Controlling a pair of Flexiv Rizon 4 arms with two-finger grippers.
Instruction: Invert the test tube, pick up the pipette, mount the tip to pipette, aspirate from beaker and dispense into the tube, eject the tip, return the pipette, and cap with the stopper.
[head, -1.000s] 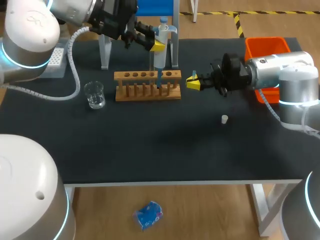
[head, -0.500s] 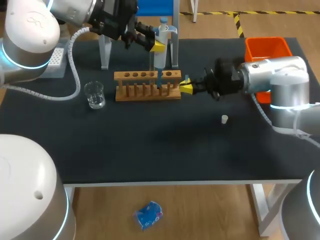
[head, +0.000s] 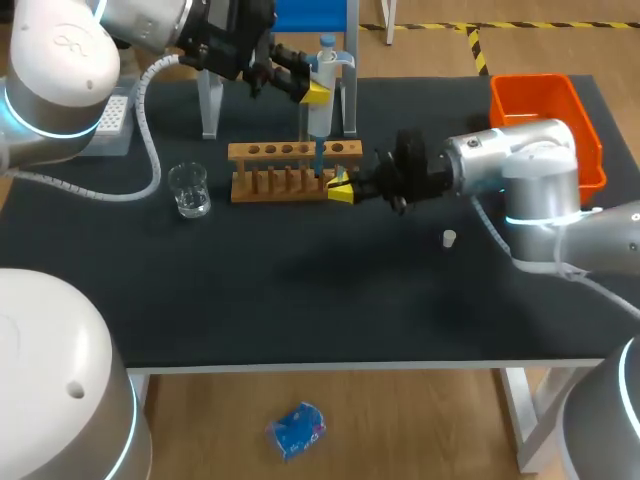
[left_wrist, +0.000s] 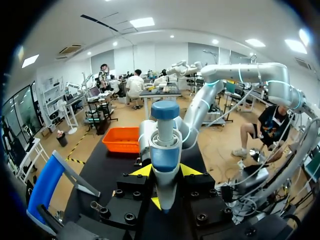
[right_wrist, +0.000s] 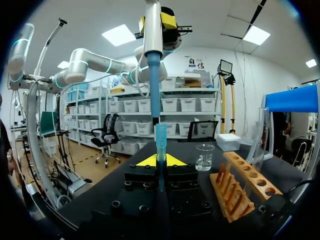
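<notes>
Yellow-tipped right hand (head: 340, 188) level, gripping pipette tip

I count one beaker (head: 189, 190), one wooden rack (head: 295, 172), one stopper (head: 450, 238) and one orange bin (head: 545, 100). Also one pipette (head: 322, 95) and one test tube (right_wrist: 160, 145).

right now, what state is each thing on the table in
pipette: upright, blue tip not yet mounted, gripped in left hand
test tube: upright, uncapped, standing in the wooden rack
stopper: loose on the table, not on the tube
beaker: upright on the table, beside the rack
</notes>
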